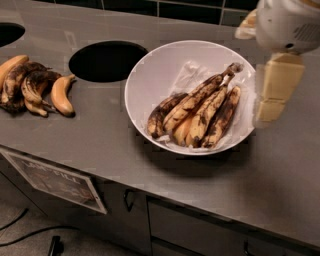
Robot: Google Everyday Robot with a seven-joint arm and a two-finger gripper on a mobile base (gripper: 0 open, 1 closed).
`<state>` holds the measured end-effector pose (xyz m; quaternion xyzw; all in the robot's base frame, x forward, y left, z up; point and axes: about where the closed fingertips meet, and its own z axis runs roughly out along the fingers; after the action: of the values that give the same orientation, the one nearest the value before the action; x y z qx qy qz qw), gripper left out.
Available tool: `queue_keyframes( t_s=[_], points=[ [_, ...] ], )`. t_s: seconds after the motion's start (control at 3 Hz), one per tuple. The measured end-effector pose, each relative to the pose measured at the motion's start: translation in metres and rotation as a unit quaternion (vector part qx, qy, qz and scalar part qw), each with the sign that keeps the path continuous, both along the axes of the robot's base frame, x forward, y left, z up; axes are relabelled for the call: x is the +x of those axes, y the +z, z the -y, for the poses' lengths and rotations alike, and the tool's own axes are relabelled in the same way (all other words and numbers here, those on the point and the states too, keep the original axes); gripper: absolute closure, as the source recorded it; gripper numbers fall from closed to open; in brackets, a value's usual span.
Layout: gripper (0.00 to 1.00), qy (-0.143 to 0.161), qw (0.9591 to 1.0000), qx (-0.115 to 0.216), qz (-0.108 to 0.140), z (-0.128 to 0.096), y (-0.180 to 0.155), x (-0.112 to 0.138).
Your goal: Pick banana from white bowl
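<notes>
Gripper (pixel 270 91) at the white bowl's (pixel 150 75) right rim; open or closed, cannot tell. Just left of it the banana (pixel 197 98), long axis diagonal, dark stem nearest.

Just beside the white bowl (pixel 150 75) hangs the end effector (pixel 272 97) — banana (pixel 197 97) lying inside.

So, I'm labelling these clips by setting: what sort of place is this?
Probably an office kitchenette or canteen: a counter with round cut-out holes, cabinets below, dark wall tiles. The gripper hangs over the right rim of the white bowl.
</notes>
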<state>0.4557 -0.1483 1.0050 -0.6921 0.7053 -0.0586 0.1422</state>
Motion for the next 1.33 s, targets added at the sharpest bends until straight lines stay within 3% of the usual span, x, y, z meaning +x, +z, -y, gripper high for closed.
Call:
queue_keyframes(
  t_s=[0.67,1.33],
  points=[
    [0.0,0.094,0.9953,-0.022,-0.001,-0.069,0.002,0.01],
    [0.04,0.117,0.9924,-0.029,-0.023,-0.087,-0.023,0.03]
  ],
)
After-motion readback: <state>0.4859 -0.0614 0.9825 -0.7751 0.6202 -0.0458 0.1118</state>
